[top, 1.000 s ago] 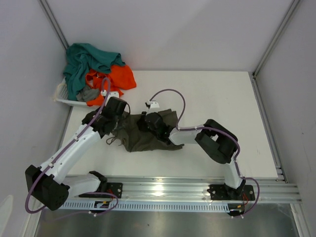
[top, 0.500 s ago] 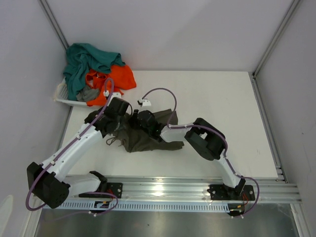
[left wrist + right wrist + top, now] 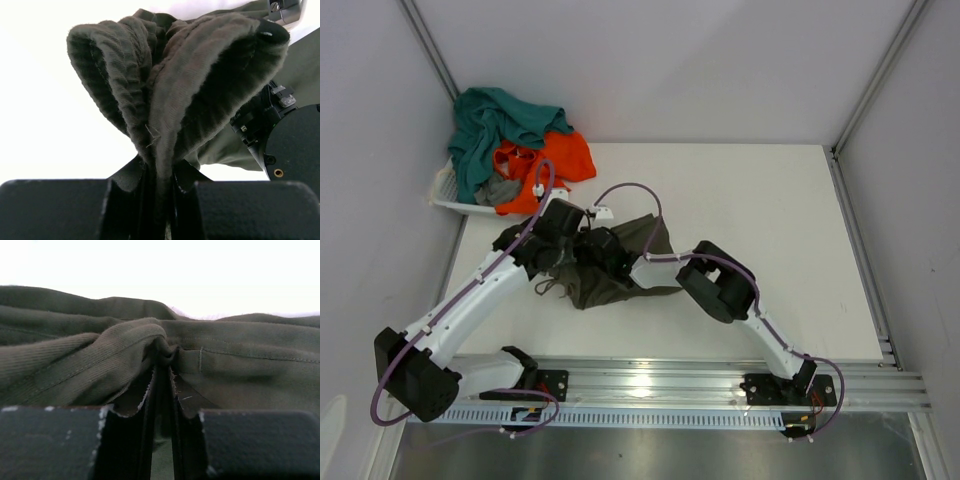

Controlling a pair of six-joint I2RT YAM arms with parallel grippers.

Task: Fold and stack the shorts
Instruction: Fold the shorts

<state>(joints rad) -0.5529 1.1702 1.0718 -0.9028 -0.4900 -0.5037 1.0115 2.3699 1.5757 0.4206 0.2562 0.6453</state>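
The dark olive-green shorts [image 3: 620, 275] lie crumpled on the white table between the two arms. My left gripper [image 3: 564, 243] is shut on a bunched fold of them; in the left wrist view the cloth [image 3: 170, 100] rises in loops from between the fingers [image 3: 125, 200]. My right gripper [image 3: 593, 247] sits close beside the left one, shut on a ridge of the same shorts [image 3: 130, 350]. Its wrist view is filled with olive cloth. Other shorts, teal [image 3: 490, 125], orange [image 3: 565, 155] and grey [image 3: 498, 190], are heaped at the back left.
A white plastic basket [image 3: 448, 198] at the table's back left corner holds the heap of cloth. Grey walls close in the table on three sides. The metal rail [image 3: 650, 385] with the arm bases runs along the near edge.
My right gripper has moved left, dragging its fold of the olive shorts toward the left gripper. The shorts' right part has been drawn left. The left arm has barely moved.
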